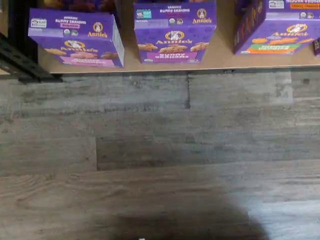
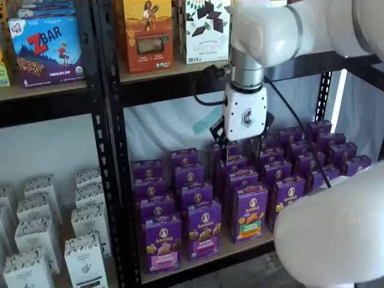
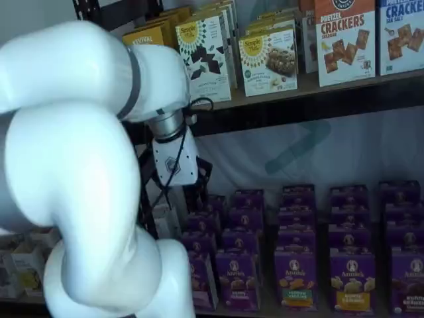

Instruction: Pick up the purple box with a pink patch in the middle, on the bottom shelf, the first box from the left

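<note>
The pincer [image 2: 241, 139], jaws spread wide and empty, is held above grey plank flooring [image 1: 160, 150]. The purple box [image 2: 161, 243] stands front-left on the bottom shelf [image 2: 240, 249], below and left of it.

The gripper [image 2: 240, 137] hangs above the floor in front of the purple rows, seemingly open, while the purple box [image 2: 161, 243] stands front-left

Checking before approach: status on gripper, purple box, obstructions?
Gripper above the floor in front of the purple rows, holding nothing; fingers unclear. Purple box with pink patch upright at bottom shelf front edge, untouched. Neighbouring box close beside it.
</note>
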{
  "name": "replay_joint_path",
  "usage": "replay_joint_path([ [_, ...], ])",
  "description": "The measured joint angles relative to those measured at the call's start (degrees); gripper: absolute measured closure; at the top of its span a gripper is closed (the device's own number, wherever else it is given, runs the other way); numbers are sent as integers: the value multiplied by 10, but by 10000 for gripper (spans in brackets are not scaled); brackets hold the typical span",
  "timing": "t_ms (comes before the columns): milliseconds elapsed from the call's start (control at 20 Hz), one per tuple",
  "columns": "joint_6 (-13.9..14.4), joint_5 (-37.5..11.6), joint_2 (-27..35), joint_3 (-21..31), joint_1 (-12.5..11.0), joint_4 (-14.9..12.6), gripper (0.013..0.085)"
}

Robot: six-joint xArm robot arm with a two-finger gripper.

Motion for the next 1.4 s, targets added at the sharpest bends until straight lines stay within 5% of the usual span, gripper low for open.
replay_joint_path([
  [450, 22, -66, 74, -8, 19, -1, 130],
  [1400, 81, -120, 138, -10, 71, -10, 130],
])
